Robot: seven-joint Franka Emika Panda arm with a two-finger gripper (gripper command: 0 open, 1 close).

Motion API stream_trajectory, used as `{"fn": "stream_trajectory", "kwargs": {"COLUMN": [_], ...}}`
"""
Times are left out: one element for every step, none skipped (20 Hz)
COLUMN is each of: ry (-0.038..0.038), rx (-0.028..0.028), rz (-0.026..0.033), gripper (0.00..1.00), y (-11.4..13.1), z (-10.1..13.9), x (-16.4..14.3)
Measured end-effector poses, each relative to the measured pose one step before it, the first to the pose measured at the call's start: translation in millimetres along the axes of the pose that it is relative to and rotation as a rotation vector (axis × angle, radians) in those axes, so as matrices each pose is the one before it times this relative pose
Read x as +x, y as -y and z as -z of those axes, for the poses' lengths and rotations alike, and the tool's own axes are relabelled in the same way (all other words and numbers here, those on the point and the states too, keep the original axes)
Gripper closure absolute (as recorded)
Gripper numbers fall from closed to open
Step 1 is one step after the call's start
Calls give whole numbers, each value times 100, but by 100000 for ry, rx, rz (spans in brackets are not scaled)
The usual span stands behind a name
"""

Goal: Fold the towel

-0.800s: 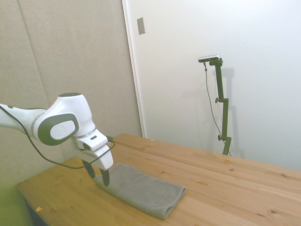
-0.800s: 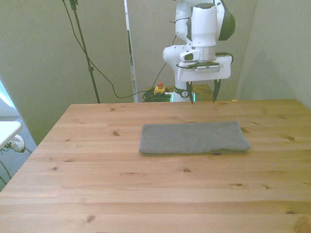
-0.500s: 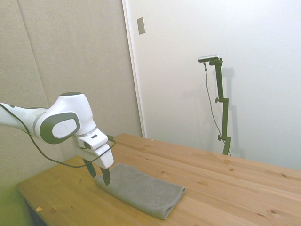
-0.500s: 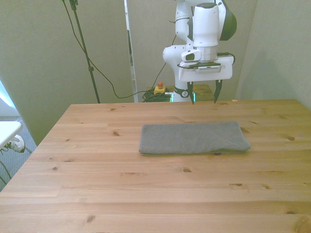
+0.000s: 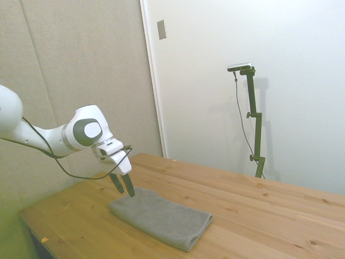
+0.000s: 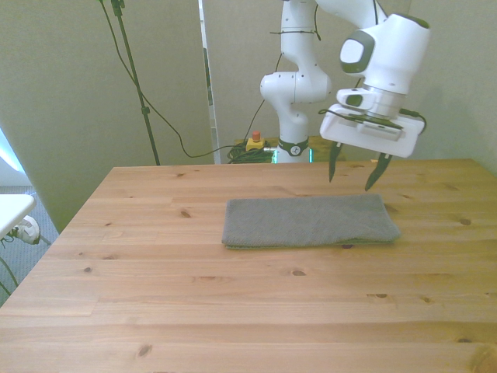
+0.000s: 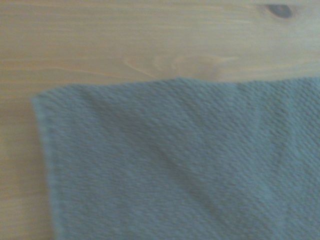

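Note:
The grey towel [image 6: 309, 221] lies flat as a long doubled strip on the wooden table [image 6: 233, 311], its layered edge showing at the front view's right end. In the side view the towel [image 5: 161, 217] runs from the near left toward the middle. My gripper [image 6: 352, 174] hangs open and empty just above the towel's far edge near its right end in the front view, fingers tilted and apart from the cloth. From the side, the gripper [image 5: 123, 186] hovers over the towel's back corner. The wrist view shows a towel corner [image 7: 180, 165] on bare wood.
Bare wooden tabletop [image 5: 269, 216] surrounds the towel on all sides. A red and yellow button box [image 6: 254, 140] and cables lie on a wooden stand behind the table by the robot's base. A white object [image 6: 14, 208] stands off the table at the front view's left.
The arm has swung toward the front view's right and tilted, carrying the open gripper from behind the towel's middle to above its far right corner. The towel has not moved.

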State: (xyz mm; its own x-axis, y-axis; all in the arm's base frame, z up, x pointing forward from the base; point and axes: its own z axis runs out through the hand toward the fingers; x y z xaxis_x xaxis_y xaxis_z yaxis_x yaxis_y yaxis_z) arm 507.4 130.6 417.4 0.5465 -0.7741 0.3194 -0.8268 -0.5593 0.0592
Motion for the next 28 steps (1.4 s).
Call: {"fn": "stream_trajectory", "kwargs": {"ry": [-648,-216,-697,-1001,-1046,-1348,-1313,-1033,-1314,-1978,-1699,-1488,-1171,-874,-648,-94,41,80,138,133,131,124,-302,-435,-123,46,64,90], "rx": [-755,-1119,-1740,-2417,-2783,-2579,-2150,-1428,-1060,-744,-818,-492,-258,-225,-142,-134,-256,-386,-458,-502,-569,-641,-398,-352,-382,-369,-243,-243], "rz": [884,1023,1041,736,899,735,586,587,273,302,268,391,288,205,103,36,126,151,48,-43,-143,-201,-275,-304,-373,-549,-533,-549], "gripper": [0,0,0,0,0,0,0,0,0,0,0,0,0,0,0,0,0,0,0,0,0,0,0,0,0,100,100,100], "y": [1362,1161,976,816,650,590,555,475,383,293,152,138,143,142,163,161,143,100,68,38,19,19,-22,-69,-78,-75,-67,-77], "z": [399,434,314,84,-149,-336,-453,-506,-452,-387,-377,-322,-221,-193,-142,-117,-169,-229,-270,-294,-332,-378,-253,-215,-216,-204,-198,-215], "x": [-1478,-1441,-1354,-1189,-915,-654,-490,-311,-111,7,98,79,-15,-32,-68,-90,-79,-85,-32,29,95,136,257,297,252,297,291,310]}}
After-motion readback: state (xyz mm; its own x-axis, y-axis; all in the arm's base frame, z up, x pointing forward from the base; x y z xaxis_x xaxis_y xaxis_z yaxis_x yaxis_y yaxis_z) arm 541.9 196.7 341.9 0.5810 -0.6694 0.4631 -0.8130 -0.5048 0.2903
